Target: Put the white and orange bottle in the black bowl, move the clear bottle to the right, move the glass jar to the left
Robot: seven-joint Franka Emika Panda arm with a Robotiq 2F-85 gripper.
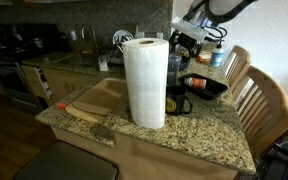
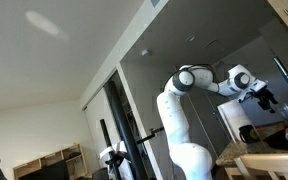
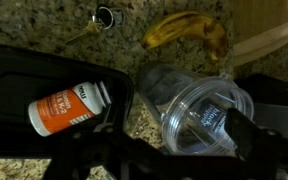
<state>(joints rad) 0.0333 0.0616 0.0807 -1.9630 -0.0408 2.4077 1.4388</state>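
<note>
In the wrist view the white and orange bottle (image 3: 69, 105) lies on its side inside the black bowl (image 3: 14, 80). The clear bottle (image 3: 199, 115) stands on the granite just right of the bowl, seen from above. My gripper (image 3: 180, 132) is open, with its fingers on either side of the clear bottle's top; contact is unclear. In an exterior view the gripper (image 1: 189, 45) hangs over the clear bottle (image 1: 174, 68) and beside the bowl (image 1: 206, 86). The arm and gripper (image 2: 266, 97) also show from afar. I cannot pick out the glass jar.
A tall paper towel roll (image 1: 144, 80) stands mid-counter with a black mug (image 1: 176, 103) beside it. A wooden cutting board (image 1: 99, 98) lies at the counter's other end. A banana (image 3: 189, 30) and keys (image 3: 102, 18) lie beyond the bowl. Wooden chairs (image 1: 259, 95) stand along the counter edge.
</note>
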